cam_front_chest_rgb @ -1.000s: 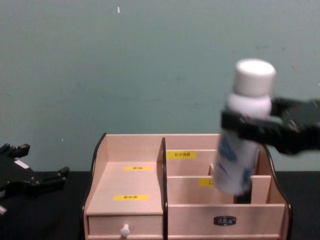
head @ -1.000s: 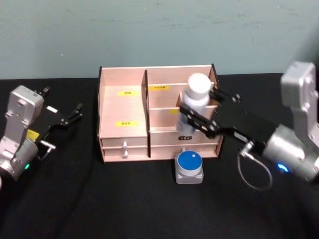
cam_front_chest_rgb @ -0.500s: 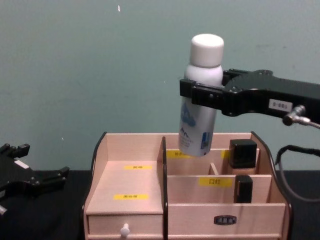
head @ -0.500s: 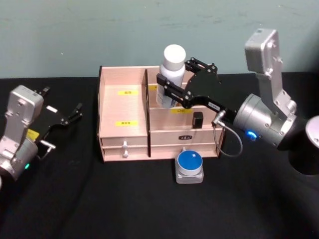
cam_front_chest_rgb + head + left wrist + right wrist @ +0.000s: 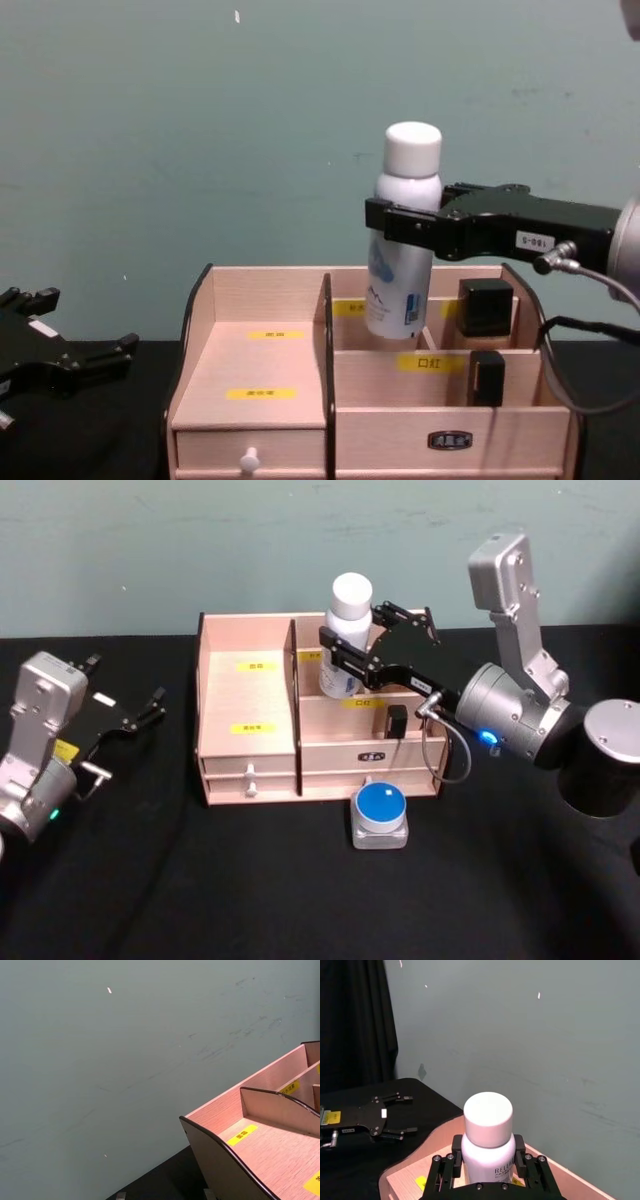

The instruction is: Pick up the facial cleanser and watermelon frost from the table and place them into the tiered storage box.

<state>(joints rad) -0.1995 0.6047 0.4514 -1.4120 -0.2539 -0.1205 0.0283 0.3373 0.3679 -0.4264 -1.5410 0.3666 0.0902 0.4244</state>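
Lowering the bottle into the box, centre of the head frame, with the right gripper reaching in from the right and jaws clamped round the body just under the white cap. Held tilted in front of the box's right half a second ago; hoisted upright and high over the back row half a second ago; now dropped with the base below the rear wall's top edge, in the back compartment just right of the middle divider. Cannot tell whether touching the compartment floor yet. Judged close to release, with the first of two placings nearly done. Yet to be fetched: the blue-lidded pot, on the black table just in front of the box, lower centre. Parked at the left edge, the left gripper, jaws spread and holding nothing.
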